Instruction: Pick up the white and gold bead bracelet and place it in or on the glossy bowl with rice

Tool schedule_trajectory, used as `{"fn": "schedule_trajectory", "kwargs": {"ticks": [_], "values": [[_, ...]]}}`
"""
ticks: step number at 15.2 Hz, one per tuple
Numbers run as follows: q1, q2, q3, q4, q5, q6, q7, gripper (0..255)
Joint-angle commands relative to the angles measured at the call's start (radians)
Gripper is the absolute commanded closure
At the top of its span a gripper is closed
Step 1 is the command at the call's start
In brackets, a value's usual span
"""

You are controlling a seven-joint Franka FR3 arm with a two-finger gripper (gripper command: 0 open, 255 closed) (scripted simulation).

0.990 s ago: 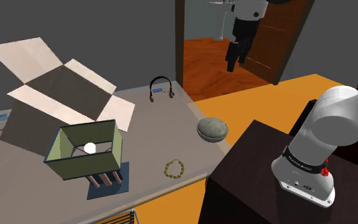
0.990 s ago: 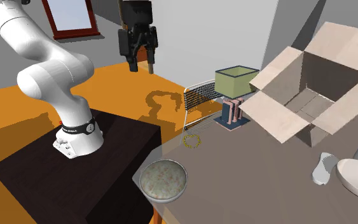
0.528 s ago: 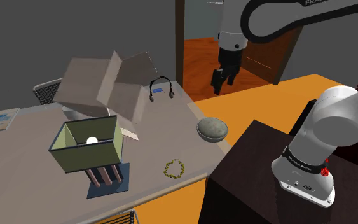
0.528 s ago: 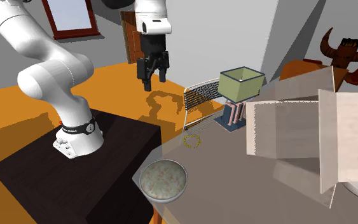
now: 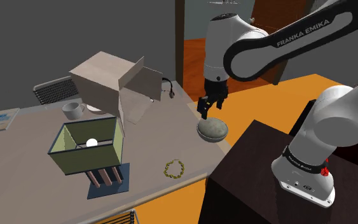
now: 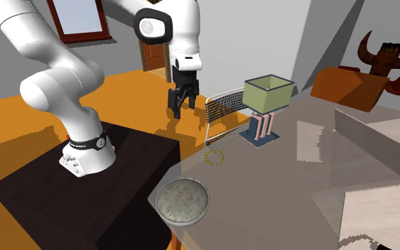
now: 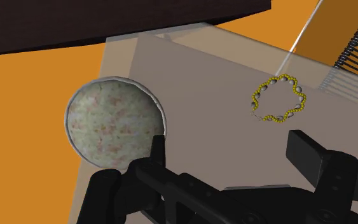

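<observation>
- Fingers (image 7: pixel 156 156) stand spread wide with nothing between them. The all-black two-finger gripper (image 5: pixel 209 113) points down over the table's corner.
- A second ago it hung up by the doorway. It has since dropped and swung in, and in the shoulder view it now hovers just above the bowl.
- That round glossy grey bowl (image 5: pixel 213 135), heaped with speckled pinkish-white rice, sits at the corner where it sat before. From the wrist it lies just beyond one fingertip.
- The small looped yellow and pale bead bracelet (image 7: pixel 279 79) lies flat on the smooth grey tabletop (image 5: pixel 18 168) beyond the other fingertip. It is apart from the bowl and has not moved.
- Big change further out: the tan cardboard box (image 5: pixel 104 79), lying open a second ago, is now tipped up with its flaps hanging. A white mug (image 5: pixel 74 110) has come into sight beside it.
- Black headphones (image 5: pixel 169 89) peek from behind one flap.
- An olive box-shaped shade (image 5: pixel 85 147) on pinkish legs and a blue square base stands near the bracelet, and a thin wire rack (image 6: pixel 223 106) stands at the table edge just beside it.
</observation>
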Motion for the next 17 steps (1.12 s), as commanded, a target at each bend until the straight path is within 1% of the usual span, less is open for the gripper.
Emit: {"fn": "schedule_trajectory", "kwargs": {"ticks": [1,5,8,10,13,15,17], "values": [[0.001,0.062,0.037,-0.002,0.007,0.061,0.051,0],[-0.006,0.212,0.111,0.006,-0.006,0.190,0.163,0],[-0.020,0.341,0.162,0.028,-0.053,0.282,0.266,0],[-0.028,0.435,0.189,0.051,-0.108,0.339,0.349,0],[-0.024,0.582,0.202,0.098,-0.227,0.411,0.495,0],[0.002,0.680,0.184,0.137,-0.315,0.447,0.594,0],[0.044,0.774,0.149,0.183,-0.392,0.477,0.684,0]]}}
